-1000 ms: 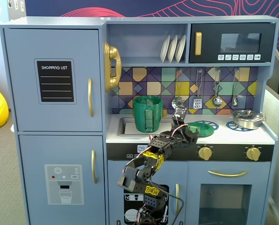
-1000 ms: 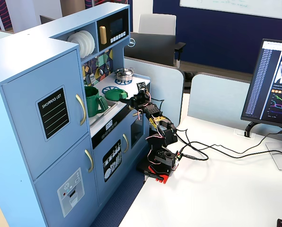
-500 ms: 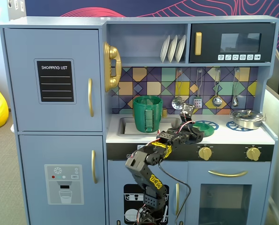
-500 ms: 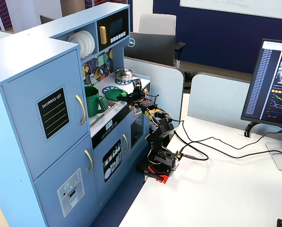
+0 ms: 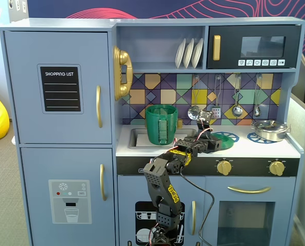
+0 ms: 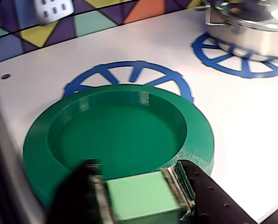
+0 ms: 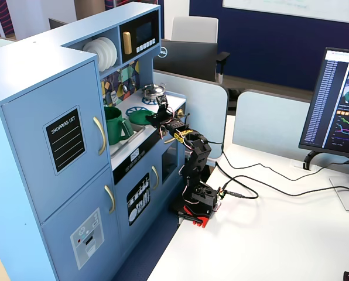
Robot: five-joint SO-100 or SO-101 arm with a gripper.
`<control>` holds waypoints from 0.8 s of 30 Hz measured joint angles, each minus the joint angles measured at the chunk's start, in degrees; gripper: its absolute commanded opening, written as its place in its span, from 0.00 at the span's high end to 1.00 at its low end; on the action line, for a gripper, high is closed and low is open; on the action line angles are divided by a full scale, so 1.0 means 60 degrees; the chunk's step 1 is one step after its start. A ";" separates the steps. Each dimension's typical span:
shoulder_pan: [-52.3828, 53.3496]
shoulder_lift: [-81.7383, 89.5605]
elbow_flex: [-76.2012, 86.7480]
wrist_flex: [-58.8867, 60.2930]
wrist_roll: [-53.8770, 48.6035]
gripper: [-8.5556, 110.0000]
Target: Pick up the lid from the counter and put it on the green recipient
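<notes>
The end effector [image 6: 141,198] is closed on the lid's light-green tab, seen btwn the two dark fingers in the wrist view. The lid [image 6: 120,135] lies flat on the bench [image 6: 241,121], hollow side up, over a blue burner ring [image 6: 129,74]. The arm [image 5: 165,179] is seen rising from its base in front of the toy kitchen, elbow bent, forearm reaching fwd over the bench edge. The green recipient [image 5: 161,124] stands upright in the sink, left of the lid, apart from it. A steel pot [image 5: 268,129] sits at far right.
</notes>
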 measured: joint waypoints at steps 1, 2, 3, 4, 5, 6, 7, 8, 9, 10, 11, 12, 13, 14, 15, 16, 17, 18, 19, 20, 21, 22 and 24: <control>0.0000 0.0000 0.0000 0.0000 0.0000 0.93; -0.0015 0.0000 0.0000 0.0000 0.0000 0.93; -0.0044 0.0000 -0.0029 0.0000 0.0000 0.93; -0.0073 0.0000 -0.0146 0.0000 0.0000 0.93; -0.0103 -0.0015 -0.0322 0.0029 0.0029 0.93; -0.0161 -0.0015 -0.0527 0.0117 0.0073 0.93; -0.0220 -0.0015 -0.0806 0.0234 0.0117 0.93; -0.0264 -0.0015 -0.1143 0.0410 0.0161 0.93; -0.0278 -0.0015 -0.1494 0.0615 0.0220 0.93; -0.0278 -0.0015 -0.1860 0.0835 0.0278 0.93; -0.0278 -0.0015 -0.2256 0.1128 0.0337 0.93; -0.0249 -0.0015 -0.2681 0.1450 0.0366 0.93; -0.0249 -0.0015 -0.3091 0.1758 0.0410 0.93; -0.0308 0.0000 -0.3486 0.2095 0.0410 0.93; -0.0396 0.0000 -0.3882 0.2461 0.0410 0.93; -0.0498 0.0000 -0.4248 0.2798 0.0439 0.93; -0.0630 0.0000 -0.4570 0.3105 0.0527 0.93; -0.0791 0.0015 -0.4878 0.3413 0.0586 0.93; -0.0981 0.0044 -0.5215 0.3750 0.0630 0.93; -0.1172 0.0073 -0.5522 0.4102 0.0659 0.93; -0.1377 0.0146 -0.5786 0.4424 0.0659 0.93; -0.1611 0.0234 -0.6021 0.4702 0.0659 0.93; -0.2153 0.0381 -0.6387 0.5083 0.0630 0.93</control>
